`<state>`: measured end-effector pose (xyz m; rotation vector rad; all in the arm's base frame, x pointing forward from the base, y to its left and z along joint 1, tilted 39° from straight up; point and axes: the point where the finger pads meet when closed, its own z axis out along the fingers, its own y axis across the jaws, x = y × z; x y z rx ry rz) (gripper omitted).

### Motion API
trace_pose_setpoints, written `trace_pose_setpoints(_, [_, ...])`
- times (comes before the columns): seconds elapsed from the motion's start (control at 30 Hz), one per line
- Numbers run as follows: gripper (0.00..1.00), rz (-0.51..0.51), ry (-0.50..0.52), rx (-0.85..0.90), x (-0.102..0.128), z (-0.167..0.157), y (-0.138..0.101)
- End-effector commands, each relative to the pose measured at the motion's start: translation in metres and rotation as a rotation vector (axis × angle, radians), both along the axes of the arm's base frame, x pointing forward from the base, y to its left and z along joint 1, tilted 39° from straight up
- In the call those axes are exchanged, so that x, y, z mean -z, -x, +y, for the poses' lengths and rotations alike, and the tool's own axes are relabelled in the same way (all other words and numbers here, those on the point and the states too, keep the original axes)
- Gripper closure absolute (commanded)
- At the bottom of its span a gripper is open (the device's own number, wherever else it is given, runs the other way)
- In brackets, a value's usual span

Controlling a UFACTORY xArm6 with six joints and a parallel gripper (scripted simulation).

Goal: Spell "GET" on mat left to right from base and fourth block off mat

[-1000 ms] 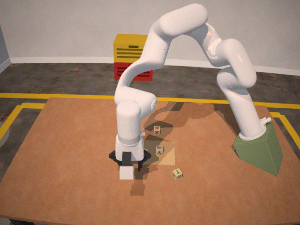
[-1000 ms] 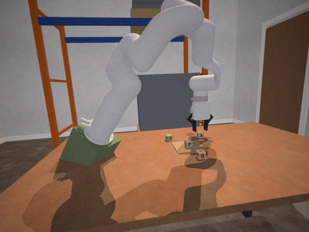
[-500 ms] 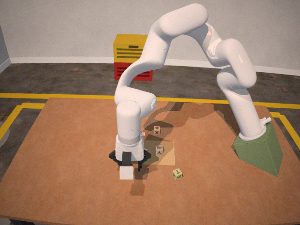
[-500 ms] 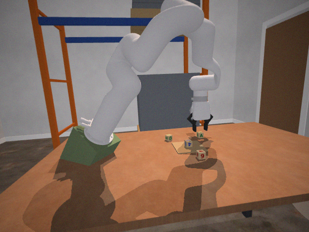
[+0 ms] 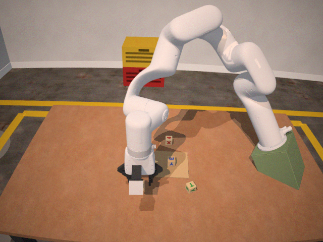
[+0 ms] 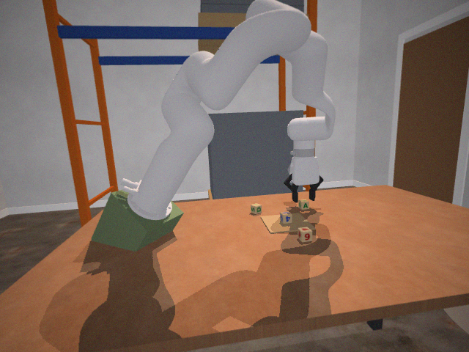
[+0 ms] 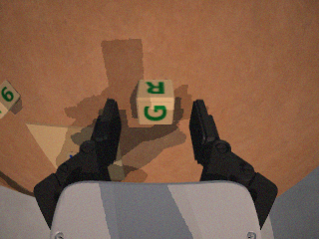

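Note:
The G block (image 7: 155,102) lies on the table just off the mat's (image 5: 175,164) corner, its green G on top. It also shows in the exterior view (image 6: 303,204). My gripper (image 7: 155,112) hangs right above it, open and empty, one finger over each side. In the top view the wrist hides the G block. The E block (image 5: 171,161) lies on the mat. The T block (image 5: 191,186) lies on the table near the mat's front corner. The X block (image 5: 168,140) lies on the table beyond the mat.
The arm's green base (image 5: 279,161) stands at the table's right side. The T block (image 7: 7,96) shows a 9 at the left edge of the wrist view. A yellow and red cabinet (image 5: 142,61) stands on the floor behind the table.

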<state>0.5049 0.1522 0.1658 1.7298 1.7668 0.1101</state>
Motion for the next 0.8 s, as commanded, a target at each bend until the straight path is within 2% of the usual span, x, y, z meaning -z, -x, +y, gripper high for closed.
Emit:
trace_pose_setpoints(0.0, [0.31,-0.003,-0.002,-0.001,0.0078,-0.0034,-0.0066])
trace_pose_setpoints(0.33, [0.31,-0.003,-0.002,-0.001,0.0167,-0.0076,-0.0122])
trace_pose_setpoints(0.77, [0.31,-0.003,-0.002,-0.001,0.0176,-0.0081,-0.0128])
